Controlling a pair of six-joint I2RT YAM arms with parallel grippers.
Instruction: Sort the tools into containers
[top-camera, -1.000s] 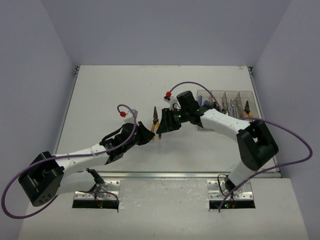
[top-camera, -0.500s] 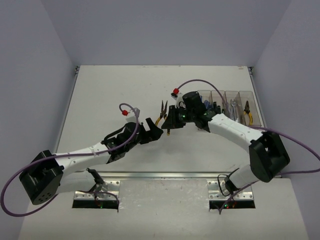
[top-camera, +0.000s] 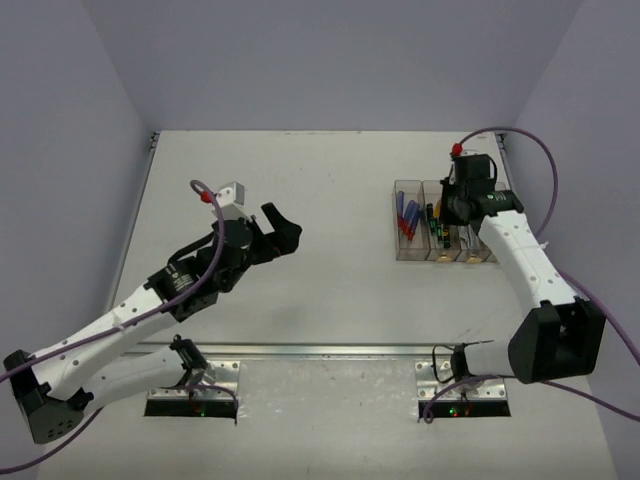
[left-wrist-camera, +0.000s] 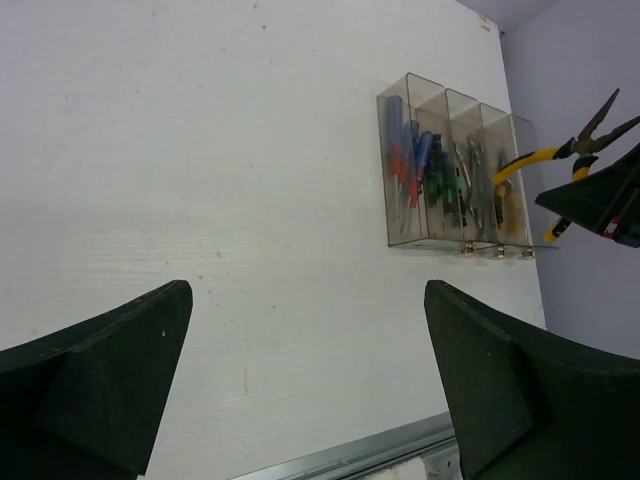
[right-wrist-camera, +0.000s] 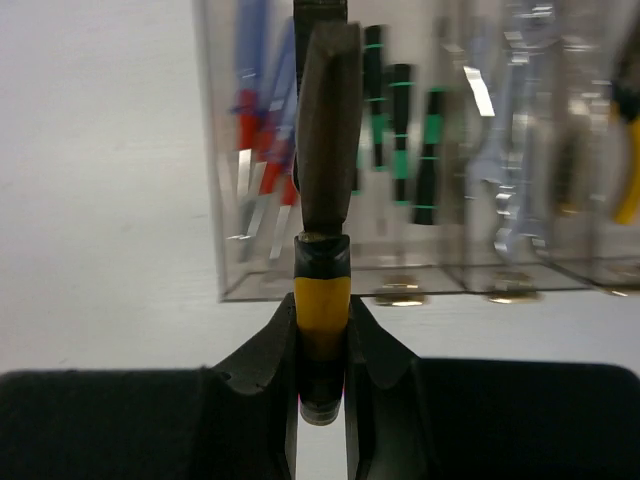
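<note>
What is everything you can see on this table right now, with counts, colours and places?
Table: one, white, under everything.
Bins: four, clear brownish, joined in a row, far right of the table.
Blue screwdrivers: several, blue and red, leftmost bin in the top view.
Green screwdrivers: at least three, green and black, second bin.
Wrenches: a few, silver, third bin.
Binned pliers: at least one, yellow handles, rightmost bin.
Held pliers: one, yellow handles, in the air above the bins.
Left hand: one, black, open and empty, above bare table left of centre.
Right hand: one, black, shut on the held pliers.
</note>
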